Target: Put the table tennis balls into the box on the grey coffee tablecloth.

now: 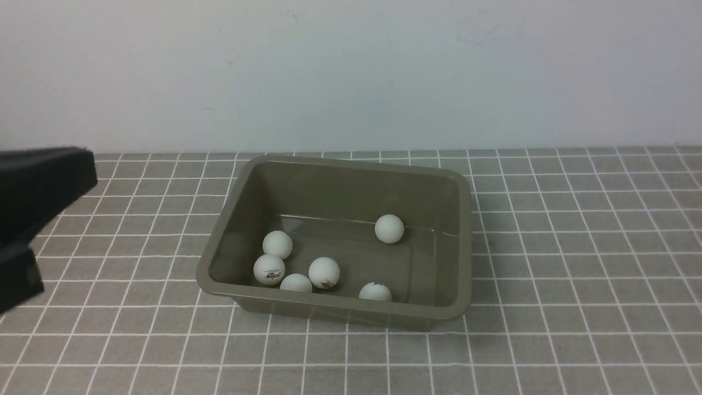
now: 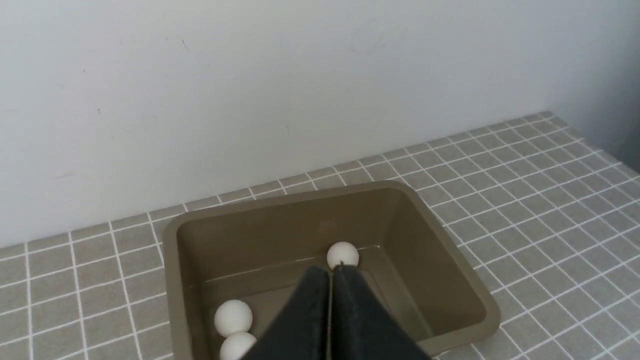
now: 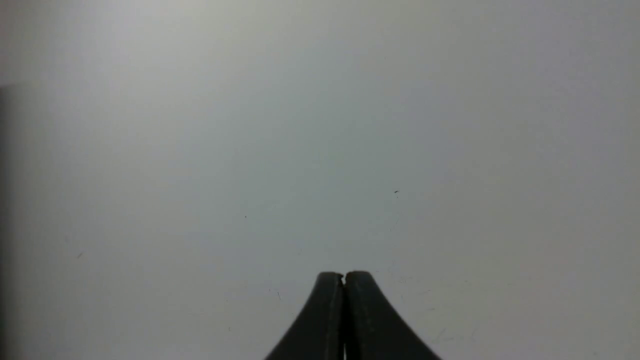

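The olive-grey box (image 1: pixel 351 186) stands on the grey coffee tablecloth (image 1: pixel 576 247), mid-table. Several white table tennis balls lie inside it: one alone near the back (image 1: pixel 389 229), a cluster at the front left (image 1: pixel 269 269), one by the front wall (image 1: pixel 375 292). My left gripper (image 1: pixel 88 170) hangs at the far left, apart from the box. In the left wrist view it (image 2: pixel 330 270) is shut and empty, above the box (image 2: pixel 450 250) and a ball (image 2: pixel 343 255). My right gripper (image 3: pixel 344 275) is shut and empty, facing a bare wall; it is out of the front view.
A plain white wall (image 1: pixel 351 71) rises right behind the cloth's far edge. Gridded cloth surrounds the box on all sides, with wide stretches to its right (image 1: pixel 592 307) and in front (image 1: pixel 351 362).
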You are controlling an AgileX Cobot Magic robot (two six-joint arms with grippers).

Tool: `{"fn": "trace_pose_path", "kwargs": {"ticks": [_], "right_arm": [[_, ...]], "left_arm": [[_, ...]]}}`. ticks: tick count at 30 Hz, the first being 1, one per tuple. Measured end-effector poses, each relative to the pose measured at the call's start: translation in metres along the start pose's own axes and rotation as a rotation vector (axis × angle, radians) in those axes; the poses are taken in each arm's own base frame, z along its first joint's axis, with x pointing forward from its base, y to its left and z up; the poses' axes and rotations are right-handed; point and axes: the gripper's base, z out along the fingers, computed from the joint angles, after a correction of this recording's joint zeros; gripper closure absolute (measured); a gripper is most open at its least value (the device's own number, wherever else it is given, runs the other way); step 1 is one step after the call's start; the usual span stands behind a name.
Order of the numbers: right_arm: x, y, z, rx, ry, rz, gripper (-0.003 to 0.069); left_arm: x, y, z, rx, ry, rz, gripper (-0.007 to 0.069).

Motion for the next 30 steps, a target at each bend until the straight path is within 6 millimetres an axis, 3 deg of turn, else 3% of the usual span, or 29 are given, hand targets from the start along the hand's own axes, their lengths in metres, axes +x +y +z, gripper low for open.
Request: {"fn": "trace_pose_path", "kwargs": {"ticks": [6,13,20,24,27,30], "right_arm": [[0.000,0.000,0.000,0.000,0.000,0.000,0.0673],[0.001,-0.001,0.000,0.006,0.013,0.000,0.0673],[0.002,-0.001,0.000,0.008,0.020,0.000,0.0673],[0.002,-0.001,0.000,0.010,0.023,0.000,0.0673],[0.002,-0.001,0.000,0.010,0.023,0.000,0.0673],[0.002,-0.001,0.000,0.010,0.023,0.000,0.0673]], "left_arm": [[0.016,-0.012,-0.019,0.032,-0.015,0.020,0.0629],[0.021,-0.018,-0.024,0.070,0.010,0.034,0.0629],[0.022,-0.011,-0.025,-0.009,0.008,0.099,0.0629],[0.033,-0.002,-0.028,-0.114,-0.008,0.129,0.0629],[0.062,0.014,-0.029,-0.264,-0.040,0.102,0.0629],[0.105,0.029,-0.025,-0.379,-0.074,0.113,0.0629]]}}
